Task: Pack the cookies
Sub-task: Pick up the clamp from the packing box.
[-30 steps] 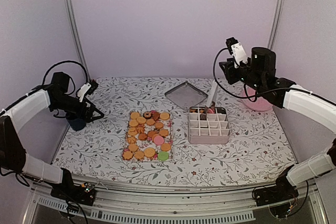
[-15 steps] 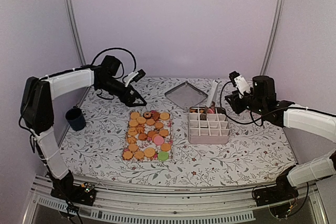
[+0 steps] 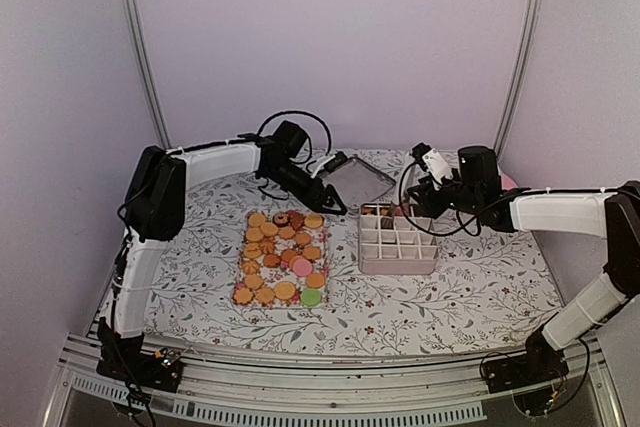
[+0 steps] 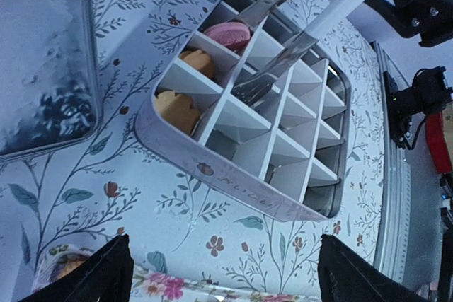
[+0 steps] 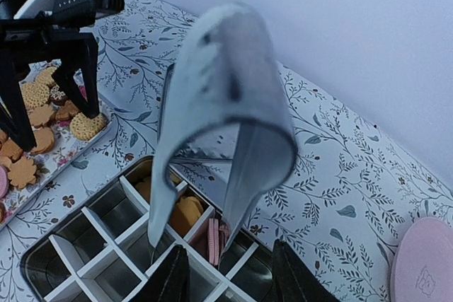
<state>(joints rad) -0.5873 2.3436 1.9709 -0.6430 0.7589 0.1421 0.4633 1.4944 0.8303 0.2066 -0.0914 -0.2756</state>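
The cookies [image 3: 280, 257], mostly orange with a few pink, green and brown, lie on a flowered tray [image 3: 240, 285]. A few more cookies [image 4: 228, 33] sit in the far cells of the white divided box [image 3: 398, 242], including an orange one [image 5: 187, 213]. Grey tongs [image 5: 226, 68] lean in the box, tips down in the cells. My left gripper [image 3: 335, 205] hangs open over the cloth between tray and box, with nothing between its fingertips [image 4: 106, 274]. My right gripper [image 3: 420, 205] hovers at the box's far edge, right by the tongs, jaws apart and empty.
A metal lid [image 3: 353, 180] lies flat behind the tray and box. A pink plate [image 5: 425, 259] sits at the far right, behind the right arm. The two arms come close together over the box's far-left corner. Purple walls enclose the table.
The left arm swung from the far left across to the tray's far right corner. The right arm dropped from high above down to the box's far edge by the tongs.
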